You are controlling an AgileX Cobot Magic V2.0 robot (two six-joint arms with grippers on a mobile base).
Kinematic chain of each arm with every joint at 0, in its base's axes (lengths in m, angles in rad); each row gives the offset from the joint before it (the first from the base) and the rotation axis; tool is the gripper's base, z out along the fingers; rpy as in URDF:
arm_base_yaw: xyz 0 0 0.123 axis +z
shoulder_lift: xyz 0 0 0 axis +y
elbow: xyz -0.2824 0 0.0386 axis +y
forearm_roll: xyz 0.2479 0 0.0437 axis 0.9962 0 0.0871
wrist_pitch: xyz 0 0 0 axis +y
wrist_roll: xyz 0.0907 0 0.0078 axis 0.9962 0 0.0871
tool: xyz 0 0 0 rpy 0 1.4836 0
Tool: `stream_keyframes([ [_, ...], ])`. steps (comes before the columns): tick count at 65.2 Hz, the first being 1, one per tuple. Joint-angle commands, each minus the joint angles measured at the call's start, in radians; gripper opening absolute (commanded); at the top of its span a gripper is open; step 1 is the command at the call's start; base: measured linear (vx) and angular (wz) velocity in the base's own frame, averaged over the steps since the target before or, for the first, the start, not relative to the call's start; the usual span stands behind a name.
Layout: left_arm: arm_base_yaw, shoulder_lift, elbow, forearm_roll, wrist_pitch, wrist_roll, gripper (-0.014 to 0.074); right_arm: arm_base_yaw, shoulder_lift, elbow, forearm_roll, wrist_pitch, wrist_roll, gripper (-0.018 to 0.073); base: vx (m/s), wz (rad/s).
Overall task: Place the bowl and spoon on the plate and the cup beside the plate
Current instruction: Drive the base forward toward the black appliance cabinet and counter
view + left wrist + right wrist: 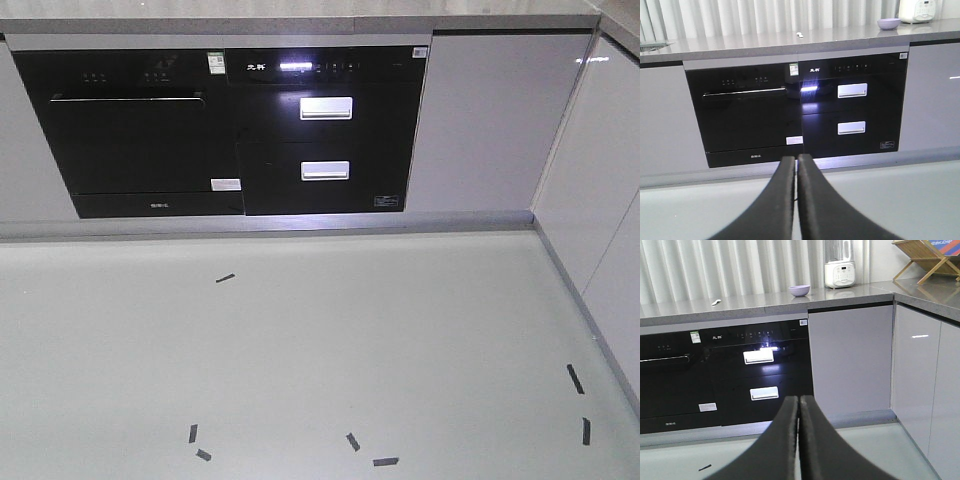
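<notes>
Both claws are shut tight. On the left claw the two black fingers press together with only a thin line between them, and nothing is in them. The right claw looks just the same, closed and holding nothing. Each one hangs above a pale flat surface that has little bits of black tape stuck on it.

The purple bowl sits far away, up on the grey counter at the back. It stands the right way up, near a white kitchen machine but not touching it. The small white spoon lies flat on the same counter, well apart from the bowl, on its left side in both wrist views.

Under the counter is a black oven. Beside it are two black drawers with white handles, and a bright light shines on the top one. A wooden rack stands on the counter in the far right corner. White curtains hang behind it all.
</notes>
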Motion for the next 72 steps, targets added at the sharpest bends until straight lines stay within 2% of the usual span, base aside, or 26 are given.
stream_keyframes([
  [1,0.003,-0.014,0.03,-0.002,-0.07,-0.011,-0.0006,0.003,-0.005,0.0,-0.003,-0.078,-0.005,-0.0006,0.07,0.05],
  [72,0.003,-0.014,0.03,-0.002,-0.07,-0.011,-0.0006,0.003,-0.005,0.0,-0.003,-0.078,-0.005,-0.0006,0.1,0.0],
])
